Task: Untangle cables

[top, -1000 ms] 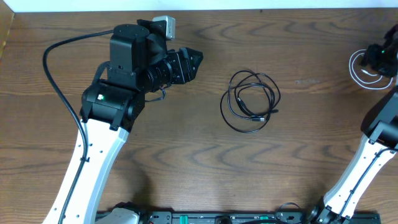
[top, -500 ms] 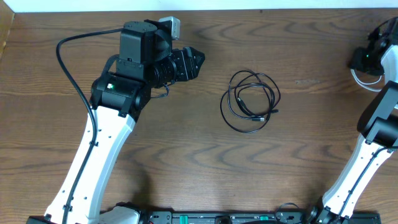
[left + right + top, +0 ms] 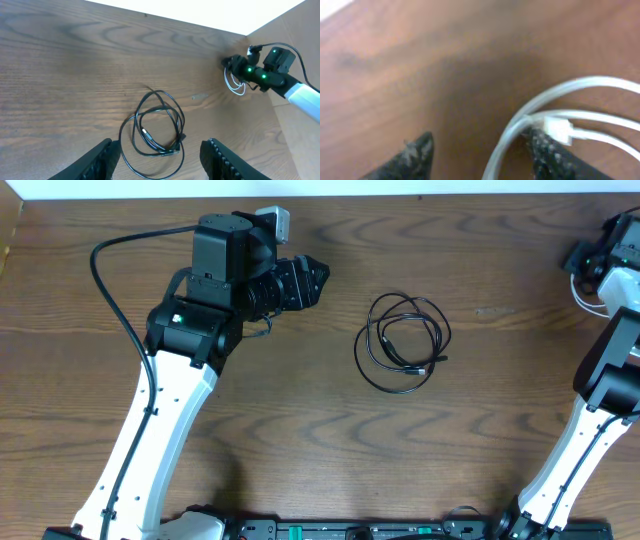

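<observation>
The black cable (image 3: 403, 340) lies as a loose coil on the wooden table (image 3: 300, 430), right of centre. My left gripper (image 3: 318, 280) hovers to its left, open and holding nothing. In the left wrist view the black cable (image 3: 155, 125) sits just ahead of the open left gripper (image 3: 160, 167). The white cable (image 3: 583, 293) shows only as a short arc at the far right edge, under my right gripper (image 3: 582, 260). In the right wrist view the white cable (image 3: 560, 112) loops past the right gripper (image 3: 480, 155). Its jaws stand apart, with one strand and a small plug (image 3: 557, 130) against the right finger.
The table's far edge meets a white wall just beyond both grippers. Bare wood separates the two cables. From the left wrist view, the right arm (image 3: 280, 75) reaches over the white cable (image 3: 234, 85) at the table's right edge.
My right gripper has shifted up toward the far edge, and most of the white coil seen before is now hidden beneath it. The left arm swung slightly right, then held still.
</observation>
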